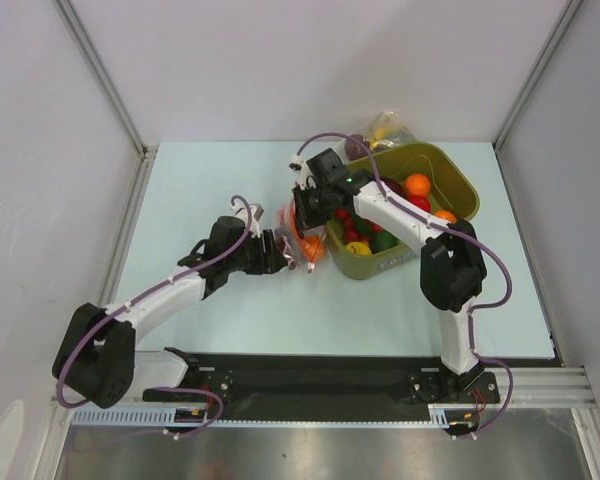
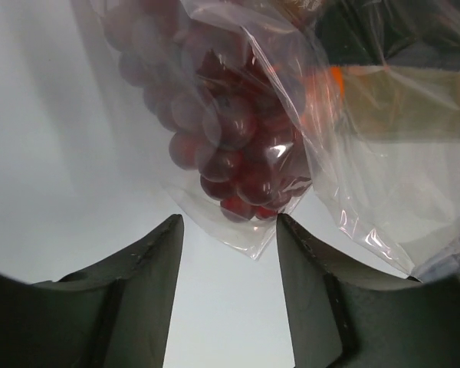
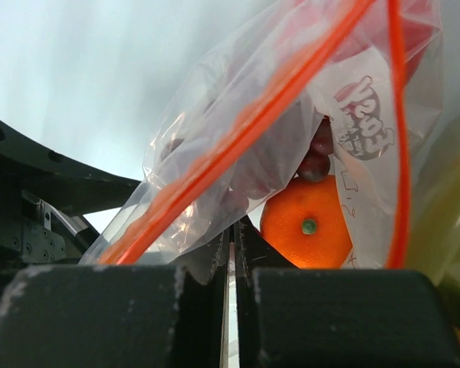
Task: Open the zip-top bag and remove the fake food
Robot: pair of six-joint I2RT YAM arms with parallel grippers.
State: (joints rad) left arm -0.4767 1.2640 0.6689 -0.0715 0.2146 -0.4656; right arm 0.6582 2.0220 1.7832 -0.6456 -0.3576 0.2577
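The zip-top bag (image 1: 307, 240) hangs just above the table, clear and crinkly, with a red-orange zip strip (image 3: 253, 123). My right gripper (image 1: 305, 212) (image 3: 234, 230) holds it from above, shut on a flap of plastic beside the strip. Inside the bag (image 3: 215, 153) sits fake food: an orange fruit (image 3: 307, 222) and a dark red grape bunch (image 2: 238, 161). My left gripper (image 1: 280, 250) (image 2: 228, 230) is at the bag's left side, open. The lower corner of the bag (image 2: 257, 245) dips between its fingertips without being pinched.
An olive-green bin (image 1: 460, 180) with several loose plastic fruits stands right of the bag, under my right arm. Another clear bag (image 1: 385, 128) with yellow and dark shapes lies behind the bin. Frame posts and white walls ring the table.
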